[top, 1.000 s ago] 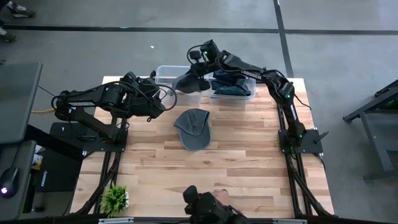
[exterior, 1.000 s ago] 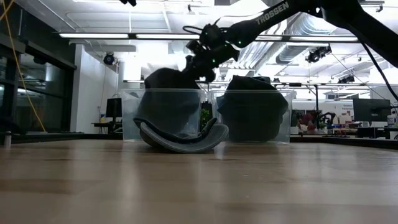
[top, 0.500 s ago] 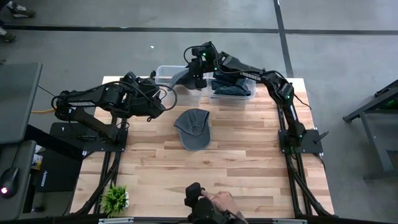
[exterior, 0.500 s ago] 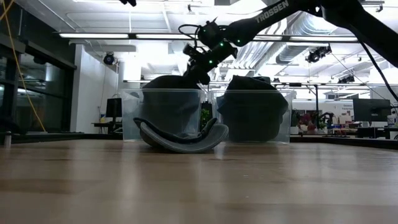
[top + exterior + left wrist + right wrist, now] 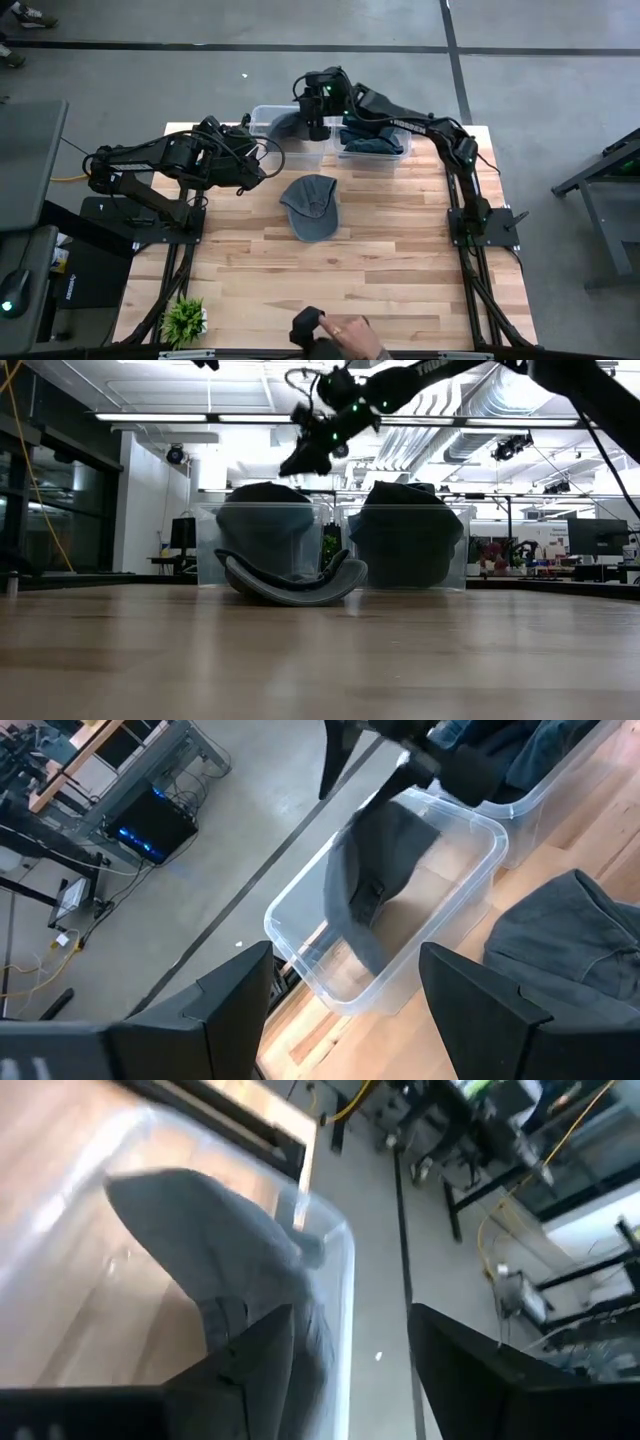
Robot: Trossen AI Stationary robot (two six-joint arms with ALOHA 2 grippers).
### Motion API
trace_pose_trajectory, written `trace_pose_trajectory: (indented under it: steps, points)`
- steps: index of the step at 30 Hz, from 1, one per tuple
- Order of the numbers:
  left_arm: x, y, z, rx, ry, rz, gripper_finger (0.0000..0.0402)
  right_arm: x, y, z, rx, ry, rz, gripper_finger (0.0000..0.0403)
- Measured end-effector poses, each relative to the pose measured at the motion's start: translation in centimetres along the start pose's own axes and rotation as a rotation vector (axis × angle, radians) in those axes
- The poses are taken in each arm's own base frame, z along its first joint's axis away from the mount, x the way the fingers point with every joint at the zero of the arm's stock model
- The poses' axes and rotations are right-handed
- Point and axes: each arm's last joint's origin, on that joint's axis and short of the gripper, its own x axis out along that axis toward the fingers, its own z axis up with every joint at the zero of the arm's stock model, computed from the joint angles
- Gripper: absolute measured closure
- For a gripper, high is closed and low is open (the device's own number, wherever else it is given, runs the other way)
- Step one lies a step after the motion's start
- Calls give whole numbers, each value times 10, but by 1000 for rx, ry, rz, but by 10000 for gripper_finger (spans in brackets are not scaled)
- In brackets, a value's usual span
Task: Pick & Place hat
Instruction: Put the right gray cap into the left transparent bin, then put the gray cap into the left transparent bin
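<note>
A dark grey hat (image 5: 286, 124) lies crumpled inside the left clear bin (image 5: 262, 114) and rises a little above its rim (image 5: 265, 492). My right gripper (image 5: 313, 126) hangs open just above that bin and holds nothing; the hat (image 5: 215, 1250) lies beyond its fingers. A second grey cap (image 5: 312, 206) rests upside down on the wooden table in front of the bins. At the table's left, my left gripper (image 5: 345, 1010) is open and looks toward the left bin (image 5: 470, 870).
The right clear bin (image 5: 395, 156) holds several dark and blue hats (image 5: 372, 140). A small potted plant (image 5: 185, 318) stands at the near left corner. A person's hand (image 5: 335, 332) with a dark object is at the near edge. Bare tabletop (image 5: 400, 270) spreads around the cap.
My right gripper has opened and let go of the dark grey hat, which has dropped into the left bin. The gripper has since risen and tipped up over the bin.
</note>
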Motion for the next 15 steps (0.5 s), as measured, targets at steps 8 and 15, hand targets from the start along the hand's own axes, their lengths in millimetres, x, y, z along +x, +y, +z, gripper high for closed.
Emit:
trace_pose_trajectory:
  steps: [8,15]
  points:
    - [0,0,0,1,2,-2,154,-38,5,40,-25,-52,36,208]
    - [0,0,0,-10,11,-15,154,-86,22,76,25,-45,137,207]
